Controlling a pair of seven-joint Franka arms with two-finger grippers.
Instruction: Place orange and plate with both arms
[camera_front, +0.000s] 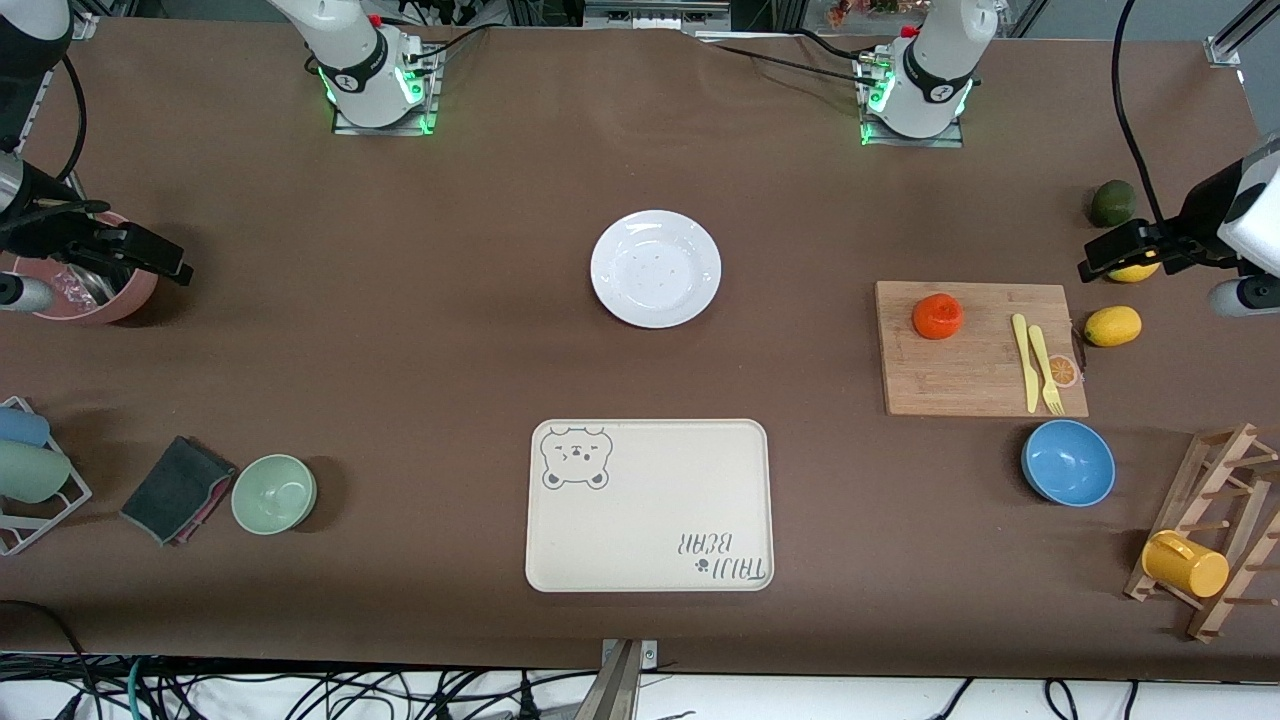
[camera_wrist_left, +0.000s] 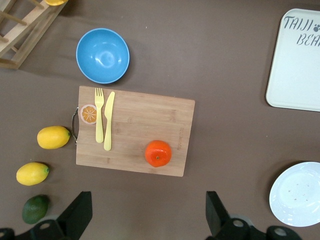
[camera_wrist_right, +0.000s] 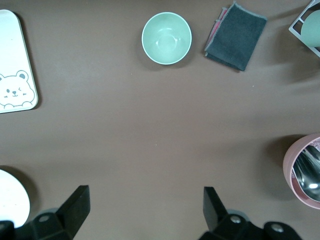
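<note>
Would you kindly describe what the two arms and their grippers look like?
Both arms are white with black joint bands, and green lights glow at their bases. Black cables run along them, and a small red part sits above each base. The left gripper and right gripper are black, with flat, wedge-shaped black fingers; the wrists behind them are white and grey. I can make out no lettering.

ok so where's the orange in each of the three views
front view: the orange sits on the wooden cutting board, at its corner toward the plate.
left wrist view: the orange is on the same board, mid-frame.
right wrist view: not in it.
shared landmark: the bear-printed tray shows in all three.
</note>
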